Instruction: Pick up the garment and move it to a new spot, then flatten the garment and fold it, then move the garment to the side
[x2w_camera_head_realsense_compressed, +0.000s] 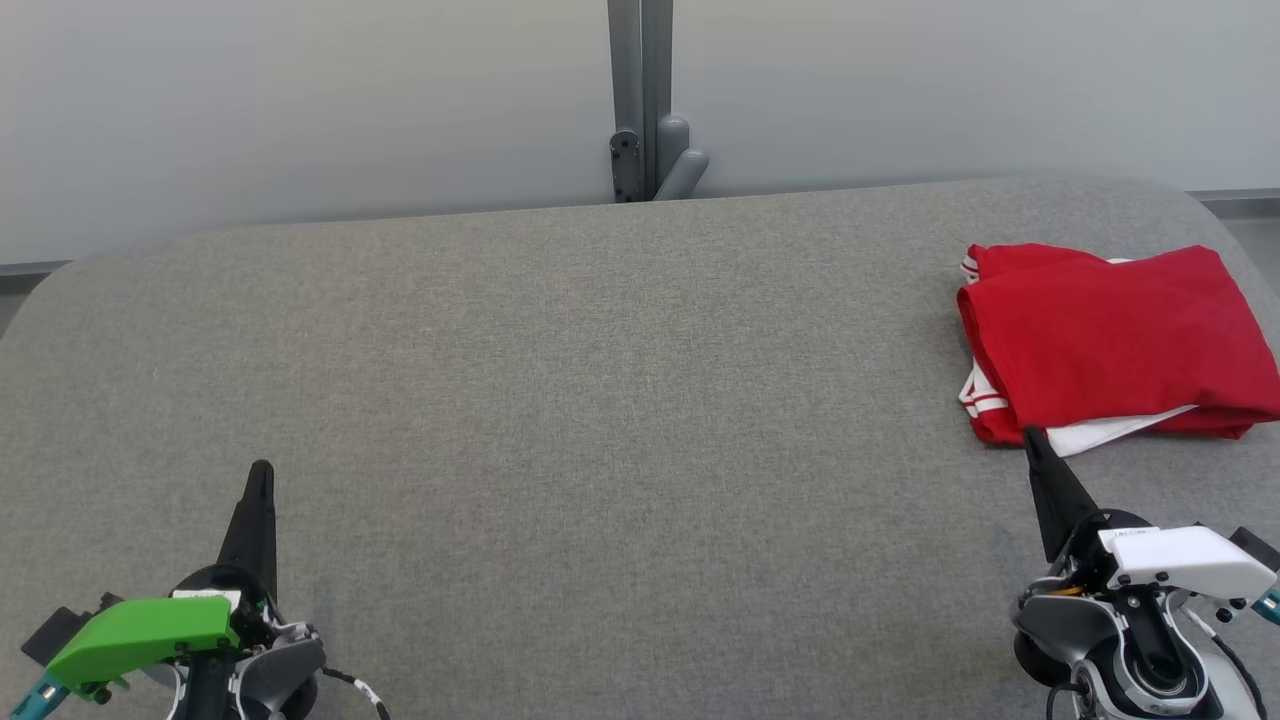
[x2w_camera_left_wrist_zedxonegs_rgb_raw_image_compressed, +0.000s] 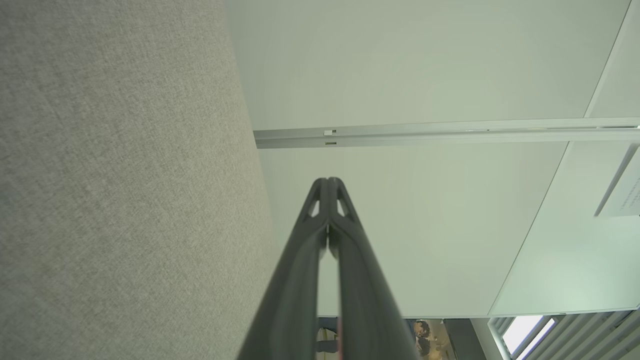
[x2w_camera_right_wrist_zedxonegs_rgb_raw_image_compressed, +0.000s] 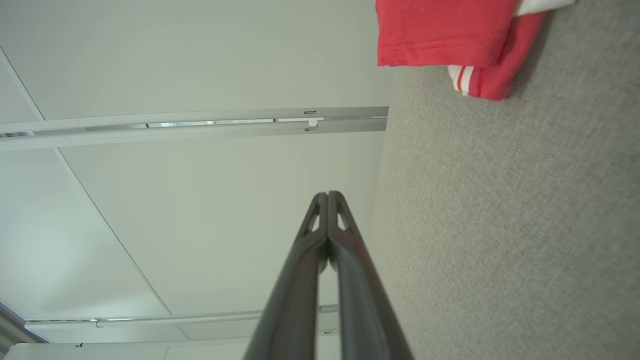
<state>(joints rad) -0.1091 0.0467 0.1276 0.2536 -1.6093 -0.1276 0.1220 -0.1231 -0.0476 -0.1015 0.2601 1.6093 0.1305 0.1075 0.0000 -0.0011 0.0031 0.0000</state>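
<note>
folded garment (x2w_camera_head_realsense_compressed: 1110, 340) just beyond right hand (x2w_camera_head_realsense_compressed: 1030, 438), seemingly apart

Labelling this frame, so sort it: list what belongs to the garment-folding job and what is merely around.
Job: red garment, folded, at the right; right gripper, jaws shut, near it; left gripper, jaws shut.
Merely around: grey table, grey post, pale wall.

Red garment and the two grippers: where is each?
red garment (x2w_camera_head_realsense_compressed: 1120, 335), head view, middle of its top folded layer.
left gripper (x2w_camera_head_realsense_compressed: 262, 470), head view, tip of shut fingers.
right gripper (x2w_camera_head_realsense_compressed: 1031, 442), head view, tip of shut fingers.
</note>
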